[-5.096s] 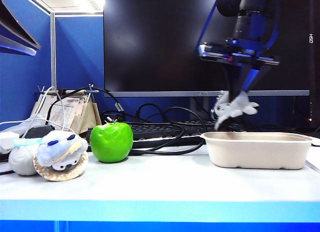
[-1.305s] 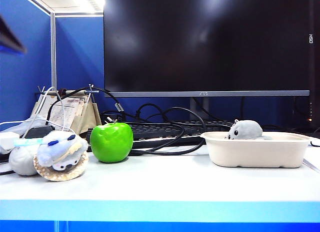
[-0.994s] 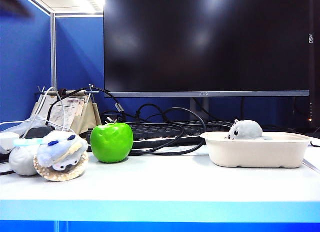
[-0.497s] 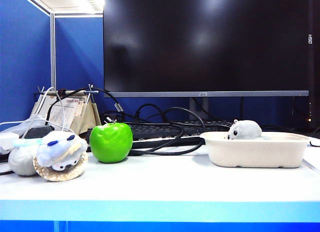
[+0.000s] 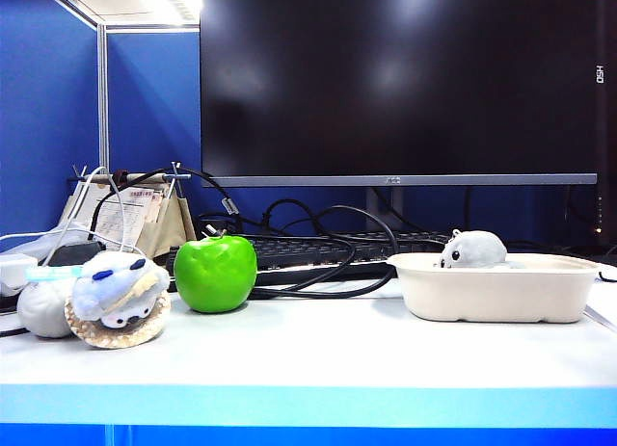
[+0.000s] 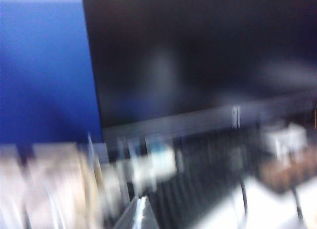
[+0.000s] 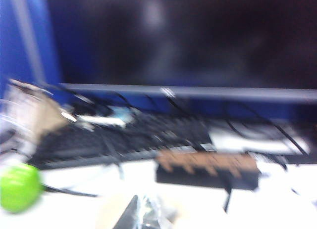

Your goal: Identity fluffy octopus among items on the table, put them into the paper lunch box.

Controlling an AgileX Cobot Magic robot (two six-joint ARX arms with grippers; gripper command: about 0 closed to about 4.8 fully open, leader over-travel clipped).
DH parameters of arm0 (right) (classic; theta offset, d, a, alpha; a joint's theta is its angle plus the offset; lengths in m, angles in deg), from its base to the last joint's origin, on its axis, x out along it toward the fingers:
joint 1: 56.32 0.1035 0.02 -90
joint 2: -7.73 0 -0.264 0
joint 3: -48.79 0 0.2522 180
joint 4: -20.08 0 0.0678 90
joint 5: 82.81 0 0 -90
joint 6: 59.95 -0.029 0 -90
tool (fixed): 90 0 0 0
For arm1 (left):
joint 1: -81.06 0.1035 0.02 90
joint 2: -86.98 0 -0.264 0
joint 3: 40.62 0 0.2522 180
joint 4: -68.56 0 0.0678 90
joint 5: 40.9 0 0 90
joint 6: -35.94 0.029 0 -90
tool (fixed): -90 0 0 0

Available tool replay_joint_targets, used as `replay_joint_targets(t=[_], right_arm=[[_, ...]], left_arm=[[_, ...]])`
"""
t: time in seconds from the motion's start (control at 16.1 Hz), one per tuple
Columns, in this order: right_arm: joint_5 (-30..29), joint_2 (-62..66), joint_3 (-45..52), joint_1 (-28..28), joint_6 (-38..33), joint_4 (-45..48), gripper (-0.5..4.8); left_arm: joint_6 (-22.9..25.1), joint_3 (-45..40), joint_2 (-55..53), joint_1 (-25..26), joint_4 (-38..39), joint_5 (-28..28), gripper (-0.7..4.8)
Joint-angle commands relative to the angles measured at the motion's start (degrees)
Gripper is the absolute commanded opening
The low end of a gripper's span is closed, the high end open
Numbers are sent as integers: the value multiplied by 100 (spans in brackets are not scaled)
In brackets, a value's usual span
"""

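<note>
The fluffy octopus (image 5: pixel 472 249), small and light grey with black dot eyes, lies inside the paper lunch box (image 5: pixel 496 294) on the right of the white table (image 5: pixel 308 354). No arm shows in the exterior view. In the blurred left wrist view my left gripper (image 6: pixel 141 211) is shut with nothing in it, facing the monitor and the clutter behind the table. In the blurred right wrist view my right gripper (image 7: pixel 143 212) is likewise shut and holds nothing, above the pale table with the keyboard ahead of it.
A green apple (image 5: pixel 215 273) stands left of centre, also seen as the apple (image 7: pixel 17 187) in the right wrist view. A plush bird (image 5: pixel 118 297) and a grey ball (image 5: pixel 40 309) sit at far left. Keyboard (image 5: pixel 318 246), cables and a large monitor (image 5: pixel 395 80) fill the back.
Five seconds ago the right gripper held the octopus above the box; now it lies in the box and the arm has left the exterior view. The dark arm shape at upper left is gone too.
</note>
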Motion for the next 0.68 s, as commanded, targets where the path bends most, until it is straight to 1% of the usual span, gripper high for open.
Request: replay_joint_targets(t=[0.06, 0.12, 0.25, 0.37, 0.5, 0.56, 0.68], right_arm=[[234, -2, 402, -2, 0, 326, -1], [262, -4, 485, -2, 0, 319, -1], [557, -7, 625, -2, 4, 269, -1], [704, -4, 682, -2, 2, -157, -1], [686, -4, 719, -2, 2, -503, -1], [678, -9, 719, 0, 2, -769, -1], [675, -9, 719, 0, 0, -892, -1]], left_arm=[[17, 11, -638, 4, 240, -9, -6], [-4, 13, -835, 4, 321, -79, -6], [-20, 13, -874, -2, 570, -715, -6], [-162, 13, -734, -26, 730, -1200, -6], [-173, 13, -393, -98, 1099, -1311, -6], [-133, 13, 48, -164, 1591, -1296, -6], [-20, 13, 850, -205, 2267, -1285, -6]])
